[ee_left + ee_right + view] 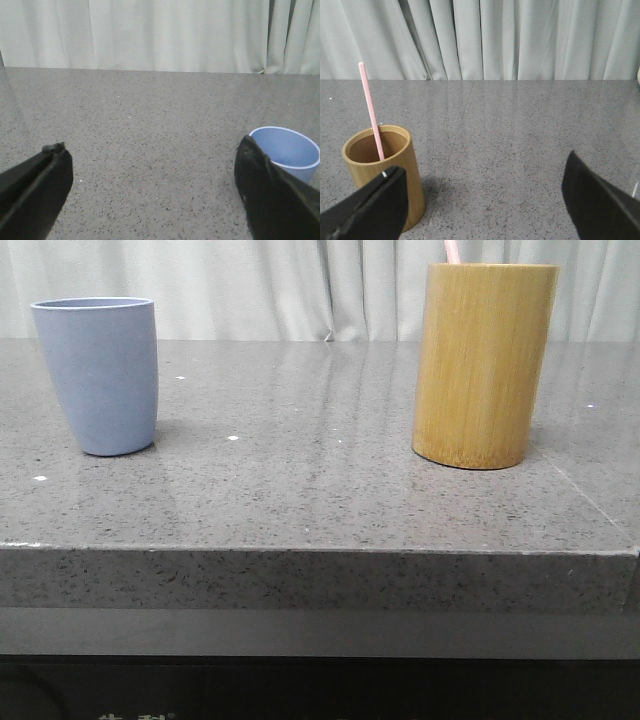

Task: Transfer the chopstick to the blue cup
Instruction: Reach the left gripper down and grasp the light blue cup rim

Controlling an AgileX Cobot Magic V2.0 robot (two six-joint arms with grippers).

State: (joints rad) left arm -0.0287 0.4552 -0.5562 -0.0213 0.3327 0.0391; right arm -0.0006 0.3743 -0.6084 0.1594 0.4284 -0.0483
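The blue cup (98, 375) stands upright at the table's left; it also shows in the left wrist view (289, 152), partly behind one finger. A pale pink chopstick (372, 112) stands in the tall bamboo holder (385, 172); in the front view only its tip (452, 251) shows above the holder (484, 365) at the right. My left gripper (152, 172) is open and empty, beside the blue cup. My right gripper (482, 187) is open and empty, with the holder beside one finger. Neither gripper shows in the front view.
The grey speckled stone table (300, 470) has its front edge (320, 552) near the camera. Pale curtains (330, 285) hang behind the table's far edge.
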